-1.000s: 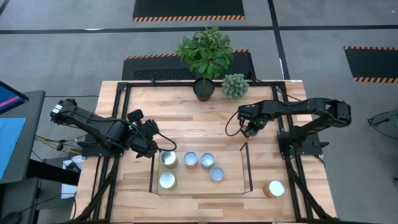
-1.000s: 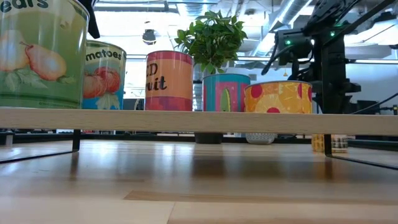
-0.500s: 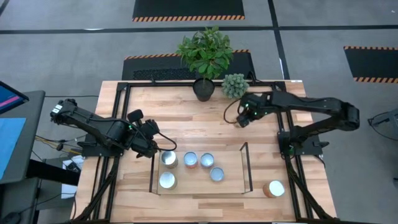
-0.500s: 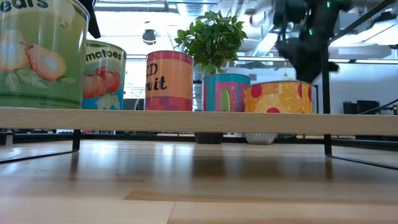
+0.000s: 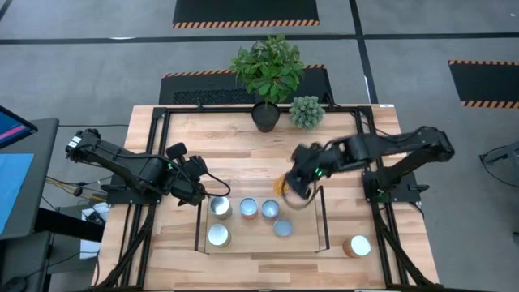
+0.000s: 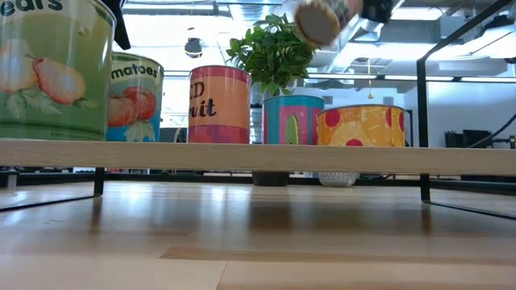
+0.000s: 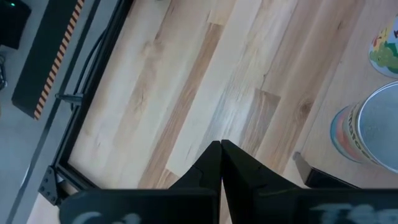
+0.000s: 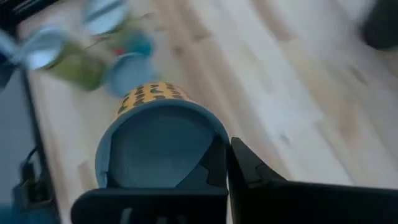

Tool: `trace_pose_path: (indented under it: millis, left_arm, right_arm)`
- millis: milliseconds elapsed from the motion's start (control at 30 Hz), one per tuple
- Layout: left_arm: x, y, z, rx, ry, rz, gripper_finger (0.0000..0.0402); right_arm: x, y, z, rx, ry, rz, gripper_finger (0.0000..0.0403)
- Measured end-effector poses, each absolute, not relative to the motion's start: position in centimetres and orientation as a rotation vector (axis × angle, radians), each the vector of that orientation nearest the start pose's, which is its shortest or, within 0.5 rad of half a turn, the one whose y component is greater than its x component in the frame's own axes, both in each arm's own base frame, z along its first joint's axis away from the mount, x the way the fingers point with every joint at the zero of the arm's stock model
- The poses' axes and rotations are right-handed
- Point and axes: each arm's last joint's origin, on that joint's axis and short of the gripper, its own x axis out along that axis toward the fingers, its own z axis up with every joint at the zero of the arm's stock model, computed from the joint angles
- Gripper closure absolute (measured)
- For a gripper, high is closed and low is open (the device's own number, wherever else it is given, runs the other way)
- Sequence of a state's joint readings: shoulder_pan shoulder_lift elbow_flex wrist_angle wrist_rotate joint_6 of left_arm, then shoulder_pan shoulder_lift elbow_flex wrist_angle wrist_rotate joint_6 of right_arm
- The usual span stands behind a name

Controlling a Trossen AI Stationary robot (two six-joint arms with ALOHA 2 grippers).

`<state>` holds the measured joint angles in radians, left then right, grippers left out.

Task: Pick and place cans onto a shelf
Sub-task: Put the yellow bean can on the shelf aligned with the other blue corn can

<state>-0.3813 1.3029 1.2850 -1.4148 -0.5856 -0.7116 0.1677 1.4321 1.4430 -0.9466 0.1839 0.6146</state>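
Note:
My right gripper [image 5: 293,183] is shut on a can with yellow patterned sides and a pale-blue end [image 8: 158,146]. It holds the can in the air over the right end of the light-wood shelf [image 5: 259,241]. The can also shows, tilted and blurred, high in the low view [image 6: 318,19]. Several cans stand upright on the shelf board [image 6: 258,155], among them a silver-topped one [image 5: 220,208] at the far left. Another can [image 5: 357,245] stands on the table at the near right. My left gripper [image 5: 201,193] is shut and empty beside the shelf's far left corner. My right gripper holds the can by its curved side [image 8: 214,146]; both dark fingers show, side by side. The can is lifted clear of shelf and table, and is tilted, its round end toward the wrist camera.
A dark plant pot [image 5: 265,116] and a small green plant [image 5: 306,112] stand at the table's far edge. The shelf's thin wire frames [image 5: 322,212] rise at its short ends, the right one just below the held can. Bare wood lies left of the shelf [image 7: 186,93].
My right gripper has lifted the can off the table at the right, swung first toward the far edge, then toward the left and near edge until it is above the shelf's right end. The can has tipped from upright to tilted.

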Motion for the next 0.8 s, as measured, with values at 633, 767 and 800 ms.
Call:
trace_pose_path:
  millis: [633,767,800]
  left_arm:
    - [20.0,-6.3,32.3,0.051,1.106,0.590,0.0401]
    - [20.0,-6.3,32.3,0.047,1.105,0.592,0.0401]
    - [20.0,-6.3,32.3,0.047,1.105,0.592,0.0401]
  right_arm:
    - [38.7,15.2,29.9,0.041,1.107,-0.045,0.0400]
    - [39.2,16.0,29.1,0.008,1.122,-0.025,0.0400]
    - [39.2,16.1,28.9,0.003,1.128,-0.024,0.0400]
